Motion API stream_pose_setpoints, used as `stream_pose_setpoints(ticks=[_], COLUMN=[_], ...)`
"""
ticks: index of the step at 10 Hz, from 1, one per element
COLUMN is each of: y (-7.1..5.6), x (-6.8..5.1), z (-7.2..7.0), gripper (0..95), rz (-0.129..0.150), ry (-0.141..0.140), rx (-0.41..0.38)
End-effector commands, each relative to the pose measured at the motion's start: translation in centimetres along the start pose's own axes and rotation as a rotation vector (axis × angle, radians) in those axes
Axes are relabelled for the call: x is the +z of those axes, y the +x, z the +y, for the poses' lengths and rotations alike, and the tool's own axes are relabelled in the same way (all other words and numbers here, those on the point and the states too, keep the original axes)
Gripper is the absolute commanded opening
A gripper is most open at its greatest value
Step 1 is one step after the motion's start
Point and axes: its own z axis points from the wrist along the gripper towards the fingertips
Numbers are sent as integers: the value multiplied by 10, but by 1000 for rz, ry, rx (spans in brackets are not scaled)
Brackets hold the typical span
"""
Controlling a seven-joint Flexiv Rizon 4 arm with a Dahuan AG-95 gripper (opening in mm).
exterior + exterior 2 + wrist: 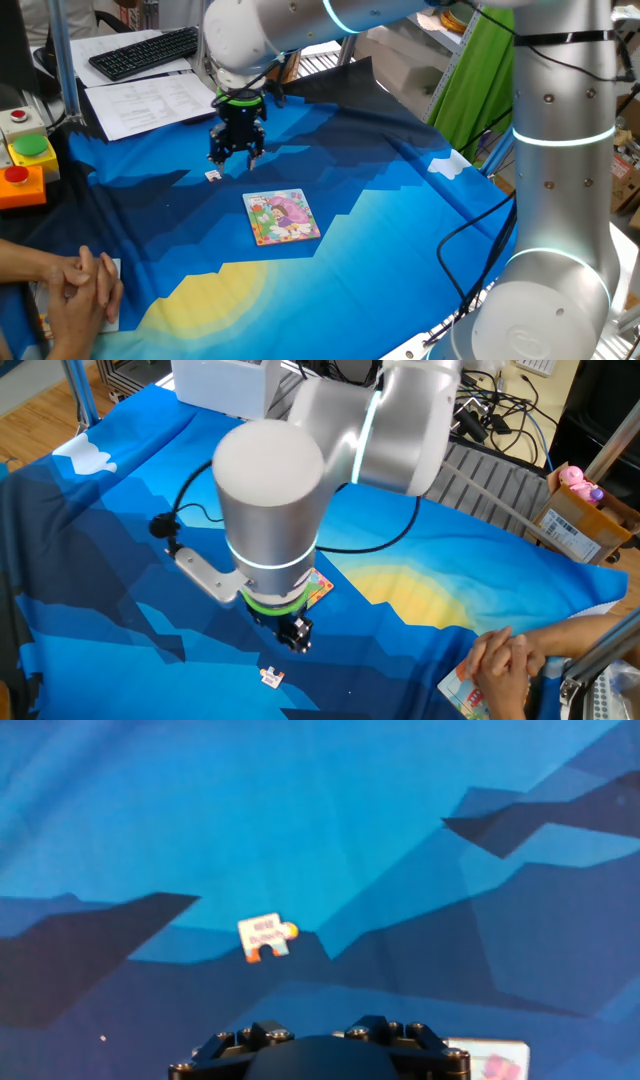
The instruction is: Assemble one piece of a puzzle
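At the far left of one fixed view, a person's clasped hands (82, 285) rest on the table's near edge, well clear of the work. Further right, the piece (213, 176) lies loose on the blue printed cloth (400, 230), a tiny whitish jigsaw tab. The gripper (236, 152) hangs above and just beside it, not touching, its fingers pointing down and spread a little apart, holding nothing (likely poised to drop onto the piece). To the right again and nearer the camera, the puzzle (281, 217) lies flat, well apart from the piece, a small square pink-and-green picture with an orange edge, probably waiting for that last part.

In the other fixed view the arm's thick wrist covers most of the puzzle; only a corner shows. The hand view shows the piece clearly ahead on the cloth, but the fingertips are out of frame and the puzzle is cut off at the bottom edge. The gap the piece should fill cannot be made out anywhere.
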Motion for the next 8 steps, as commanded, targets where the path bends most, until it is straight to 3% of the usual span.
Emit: stream_pose_setpoints(ticks=[1, 8], y=[-2, -24], x=[5, 21], z=[9, 31], gripper=[570, 570], rz=[-4, -10], ry=[0, -7], rx=[-1, -35])
